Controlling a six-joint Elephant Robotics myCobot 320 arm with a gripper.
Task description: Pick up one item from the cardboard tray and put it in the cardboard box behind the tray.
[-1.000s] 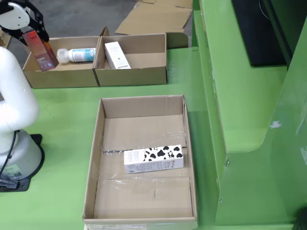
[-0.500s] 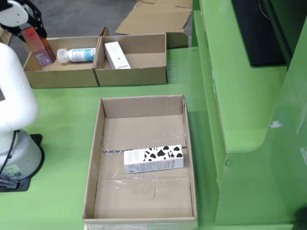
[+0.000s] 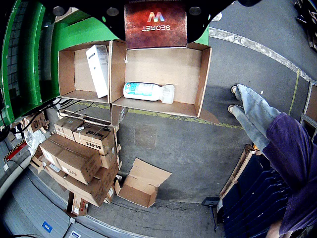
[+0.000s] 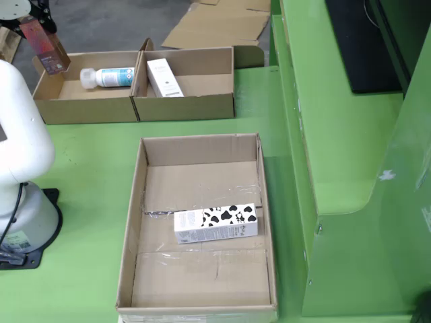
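All positions below are referenced to the cardboard tray [image 4: 138,222] in the fixed view, moving from left to right.

1. Far left of the tray, the white robot arm [image 4: 20,155] stands on its black base on the green table [image 4: 87,161].
2. Behind the tray and to its left, at the top left corner of the view, the tool [image 4: 37,27] is pressed against a red carton [image 4: 44,44], pinching it. The carton is tilted and held in the air above the left rear edge of the left cardboard box [image 4: 81,108], clear of the box floor. In the wrist view the same red carton [image 3: 155,24] fills the top centre between the tool's [image 3: 155,10] black parts and shows inverted print.
3. Inside the left cardboard box, directly behind the tray's left side, a white bottle [image 4: 108,77] with a teal label lies on its side. In the wrist view the bottle [image 3: 148,92] lies across the near side of the larger compartment [image 3: 200,74].
4. Behind the middle of the tray, the right cardboard box [image 4: 195,104] touches the left box side by side. A white carton [image 4: 164,77] lies against its left wall. In the wrist view this white carton [image 3: 97,69] lies in the smaller compartment.
5. Inside the tray, a white carton with black cow spots [image 4: 215,223] lies flat, right of centre and close to the right wall.
6. Right of the tray, a green raised structure [image 4: 337,134] borders the table.
7. In the wrist view only, stacked shipping boxes [image 3: 79,158] stand on the floor, and a person in jeans [image 3: 267,134] stands at the right.
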